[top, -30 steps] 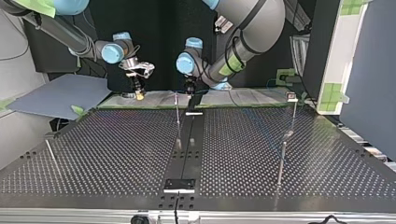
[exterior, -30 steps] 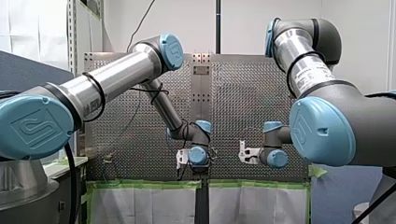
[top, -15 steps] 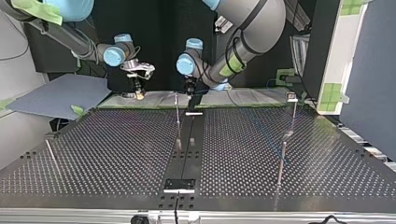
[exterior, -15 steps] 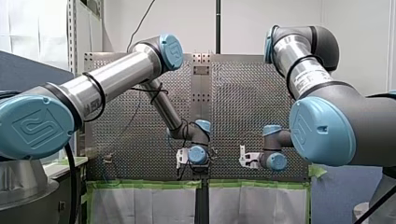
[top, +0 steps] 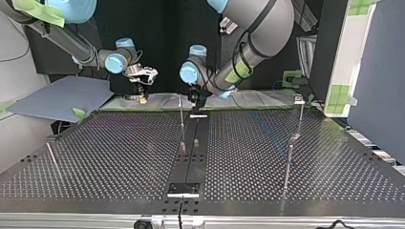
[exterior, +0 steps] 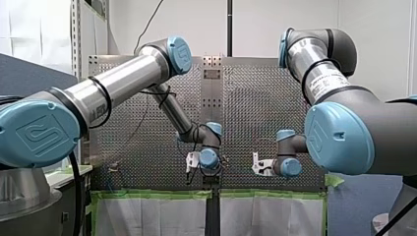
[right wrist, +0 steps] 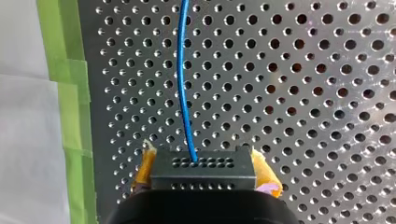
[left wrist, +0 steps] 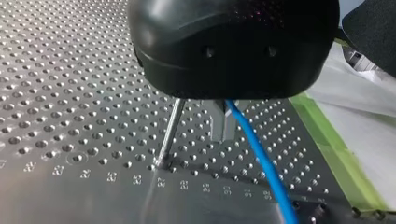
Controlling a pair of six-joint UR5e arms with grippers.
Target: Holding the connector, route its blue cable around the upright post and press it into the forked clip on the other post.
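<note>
Your right gripper [right wrist: 203, 173] is clamped on the connector [right wrist: 204, 164]. Your left gripper [left wrist: 223, 127] pinches the blue cable [left wrist: 254, 154] just beside the upright post [left wrist: 169, 133]. Looping and seating it look yet to come.

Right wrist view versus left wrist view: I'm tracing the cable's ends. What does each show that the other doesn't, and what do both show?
Only the right wrist view: the black connector gripped between the yellow pads of my right jaws. Only the left wrist view: the thin upright post. Both: the blue cable, the perforated table and green tape.
</note>
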